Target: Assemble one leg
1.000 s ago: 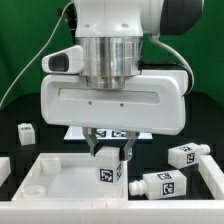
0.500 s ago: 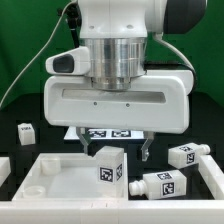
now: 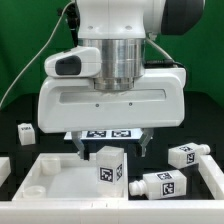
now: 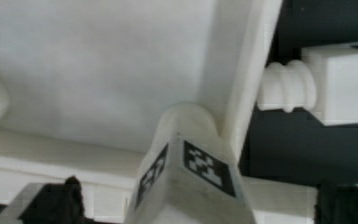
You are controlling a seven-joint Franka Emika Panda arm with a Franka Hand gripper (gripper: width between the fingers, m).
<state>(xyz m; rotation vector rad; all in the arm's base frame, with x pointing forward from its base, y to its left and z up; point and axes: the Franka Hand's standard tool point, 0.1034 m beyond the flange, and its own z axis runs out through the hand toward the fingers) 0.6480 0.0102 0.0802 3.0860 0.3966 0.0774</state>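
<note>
Pincer: my pincer [image 3: 113, 151] is spread wide and released, gripping nothing
Leg: the leg [image 3: 109, 167] stands upright in the white tabletop [image 3: 45, 178], near its corner on the exterior view's right
Relation: the leg sits directly below me, between my fingers [image 3: 83, 148], its long axis vertical and in line with my approach
Other legs: two lie on the worktop [image 3: 18, 150] beside the tabletop, one [image 3: 160, 183] closest
Judgement: a straight descent should let me close on it

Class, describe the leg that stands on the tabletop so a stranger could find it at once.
Find the big white tabletop under the robot's open hand. The leg stands upright on it, between the fingers. Unlike the other legs lying off the tabletop at the exterior view's right, it stands on end.
</note>
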